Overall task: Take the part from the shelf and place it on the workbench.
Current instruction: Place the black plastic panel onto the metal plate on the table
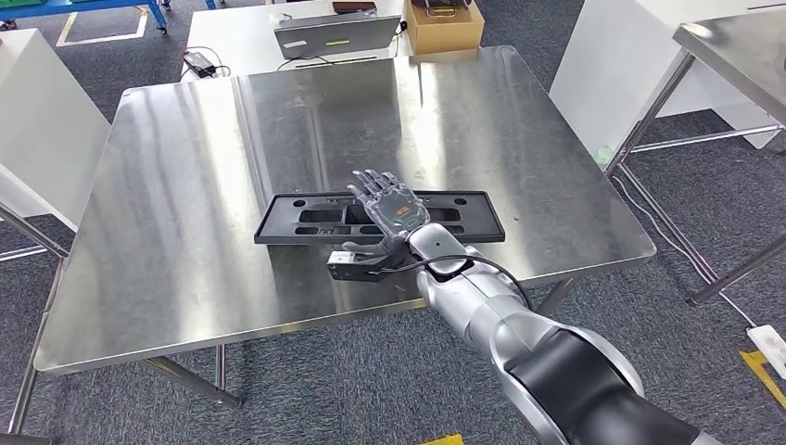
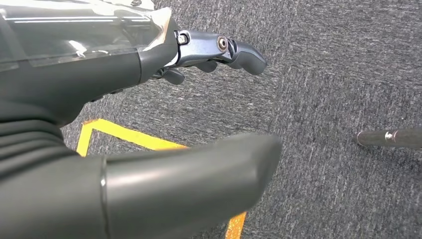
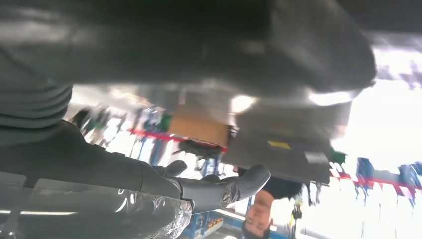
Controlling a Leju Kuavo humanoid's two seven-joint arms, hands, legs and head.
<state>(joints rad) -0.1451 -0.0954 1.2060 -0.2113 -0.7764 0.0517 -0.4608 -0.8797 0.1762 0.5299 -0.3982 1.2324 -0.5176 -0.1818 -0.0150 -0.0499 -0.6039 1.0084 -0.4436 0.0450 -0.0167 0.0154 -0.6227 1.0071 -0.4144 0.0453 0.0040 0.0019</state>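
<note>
Right hand [image 1: 387, 206] extended over the bench [image 1: 185, 185], fingers spread and straight, grasping nothing; it hovers above the middle of the part [image 1: 306, 222], contact not discernible. Part: long black flat panel with cut-outs, lying flat on the bench a little in front of its middle, lengthwise across. Behind the bench, a laptop [image 1: 335, 35] and a cardboard box [image 1: 445, 26] on a white table. Left wrist view: left hand [image 2: 149, 99] hangs over grey carpet [image 2: 323, 74] with yellow floor tape [image 2: 129, 135], fingers apart, nothing held. Right wrist view: right hand [image 3: 164, 184] blurred, fingers open; a person in the background.
</note>
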